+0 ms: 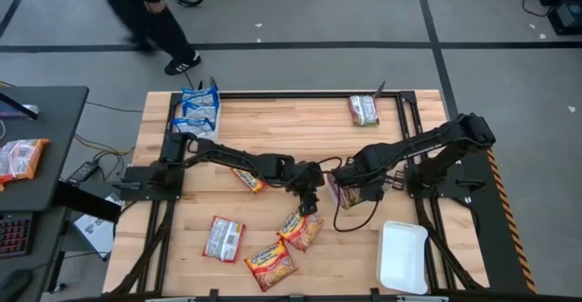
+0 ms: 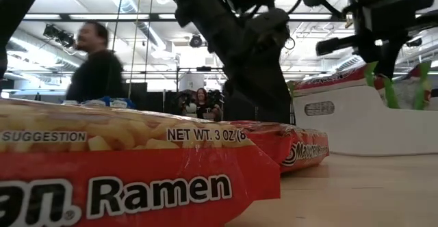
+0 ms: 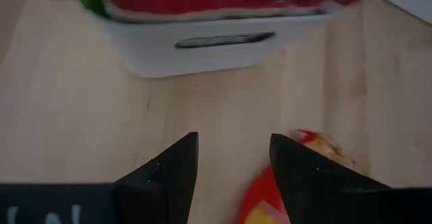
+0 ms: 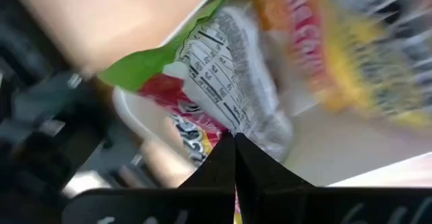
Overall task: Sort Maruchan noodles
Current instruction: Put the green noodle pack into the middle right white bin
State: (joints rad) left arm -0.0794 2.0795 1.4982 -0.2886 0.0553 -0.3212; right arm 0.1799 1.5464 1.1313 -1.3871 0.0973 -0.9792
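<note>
Two grippers: mid-table, close together.
Left gripper (image 1: pixel 311 204): fingers apart, empty, above an orange ramen packet (image 1: pixel 301 230).
Right gripper (image 1: pixel 338 191): clenched on a green-edged ramen packet (image 4: pixel 229 82).

Both dark arms reach in toward the middle of the table, elbows bent, wrists nearly meeting. The left tool (image 1: pixel 309 202) points down with its two dark fingers (image 3: pixel 169 177) spread apart and nothing between them. The right tool (image 1: pixel 344 188) sits just beside it, fingers pinched tight together on a green-and-silver plastic noodle packet (image 4: pixel 223 69).
</note>
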